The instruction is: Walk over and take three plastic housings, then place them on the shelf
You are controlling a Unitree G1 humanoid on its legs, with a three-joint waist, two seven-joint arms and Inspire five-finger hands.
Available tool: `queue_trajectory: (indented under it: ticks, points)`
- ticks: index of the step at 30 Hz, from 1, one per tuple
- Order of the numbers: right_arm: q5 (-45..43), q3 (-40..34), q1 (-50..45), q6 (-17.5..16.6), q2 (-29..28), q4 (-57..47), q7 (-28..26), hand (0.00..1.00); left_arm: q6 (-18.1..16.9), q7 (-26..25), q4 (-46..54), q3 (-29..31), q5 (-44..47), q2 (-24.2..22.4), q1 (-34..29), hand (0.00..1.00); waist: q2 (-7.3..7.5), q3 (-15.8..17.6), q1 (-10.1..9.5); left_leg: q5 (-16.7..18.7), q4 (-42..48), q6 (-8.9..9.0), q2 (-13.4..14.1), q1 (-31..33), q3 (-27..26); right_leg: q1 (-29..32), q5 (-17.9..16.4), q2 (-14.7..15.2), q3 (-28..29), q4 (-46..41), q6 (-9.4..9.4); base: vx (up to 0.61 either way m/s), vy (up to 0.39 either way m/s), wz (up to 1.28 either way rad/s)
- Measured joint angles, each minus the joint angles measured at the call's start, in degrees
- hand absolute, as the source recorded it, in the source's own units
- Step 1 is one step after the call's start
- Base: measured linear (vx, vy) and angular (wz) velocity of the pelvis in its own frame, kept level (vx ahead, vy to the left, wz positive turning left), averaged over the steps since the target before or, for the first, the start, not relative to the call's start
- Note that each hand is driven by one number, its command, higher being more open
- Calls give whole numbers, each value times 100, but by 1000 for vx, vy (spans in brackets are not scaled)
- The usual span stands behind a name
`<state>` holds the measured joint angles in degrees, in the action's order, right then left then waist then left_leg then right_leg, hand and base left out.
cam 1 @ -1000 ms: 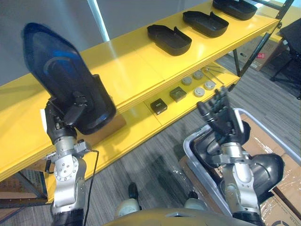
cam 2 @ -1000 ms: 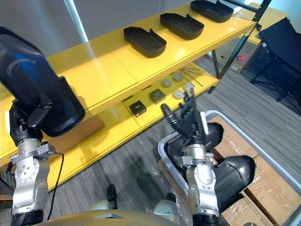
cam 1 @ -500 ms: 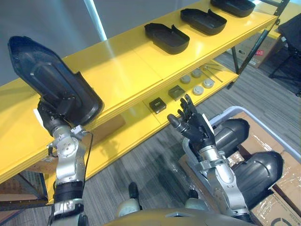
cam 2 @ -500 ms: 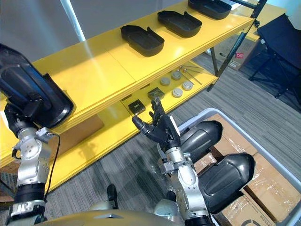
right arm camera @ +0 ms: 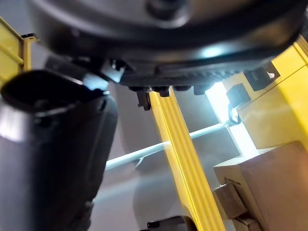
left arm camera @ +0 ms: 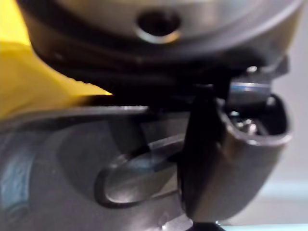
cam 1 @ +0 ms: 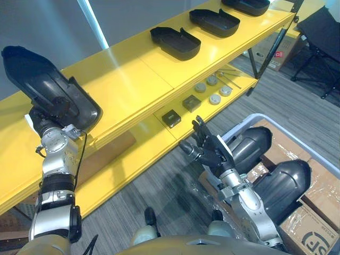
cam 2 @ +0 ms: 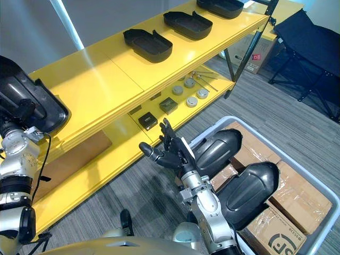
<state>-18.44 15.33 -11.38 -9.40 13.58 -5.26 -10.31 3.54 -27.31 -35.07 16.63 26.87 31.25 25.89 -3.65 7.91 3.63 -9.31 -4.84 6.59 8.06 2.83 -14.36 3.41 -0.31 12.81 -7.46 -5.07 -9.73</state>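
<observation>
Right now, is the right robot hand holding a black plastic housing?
No, the right robot hand is open and empty above the grey carpet.

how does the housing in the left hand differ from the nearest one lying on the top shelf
The held housing is gripped by the left hand and tilted up at the top shelf's near edge; the shelf housing lies flat, hollow side up, untouched. The held housing is at the left end, the shelf housing further right. Both are black plastic shells.
</observation>
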Motion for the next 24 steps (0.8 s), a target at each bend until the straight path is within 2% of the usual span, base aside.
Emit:
queue_trajectory:
  ticks: [1, 6, 9, 12, 17, 19, 24]
  points:
    - [0, 21, 1, 32, 17, -2, 5, 100, 97, -4, -170, 2, 1, 89, 139, 100, -1, 2, -3, 1, 0, 1, 4, 9, -21, 32, 0, -4, 15, -19, 0, -16, -5, -8]
    - [-1, 161, 7, 126, 18, -129, 31, 100, 412, -105, -674, 24, -20, 486, 535, 100, 21, 63, 62, 0, 1, 0, 7, 60, -109, 173, 5, -6, 125, -78, -2, -11, -1, -8]
    - [-3, 278, 50, 131, 18, -301, 50, 100, 666, -104, -1036, 29, -39, 684, 659, 100, 88, 173, 148, 0, 2, 0, 9, 61, -159, 212, 18, -11, 159, -78, 4, -9, -2, -7]
    - [-5, 324, 111, 131, 18, -358, 114, 100, 712, -93, -1166, 30, -73, 796, 866, 100, 140, 293, 141, 0, 3, -1, 11, 67, -160, 221, 19, -13, 163, -80, 5, 0, -1, -2]
    - [-6, 341, 164, 131, 18, -358, 194, 100, 894, 29, -1175, 25, -292, 848, 1018, 100, 115, 430, 126, -1, 3, -1, 12, 67, -151, 215, 17, -16, 163, -92, 9, 0, 0, 0]
    - [-7, 341, 184, 131, 19, -358, 255, 100, 1069, 155, -1199, 9, -294, 1003, 1042, 100, 111, 462, 136, -1, 3, -2, 12, 66, -155, 218, 16, -17, 163, -93, 10, 0, 0, 0]
    - [-46, 375, 211, 131, 18, -357, 354, 100, 1069, 249, -1332, -2, -289, 1029, 1149, 100, 113, 467, 128, -1, 4, -2, 13, 60, -147, 205, 15, -18, 160, -93, 11, 0, 0, 0]
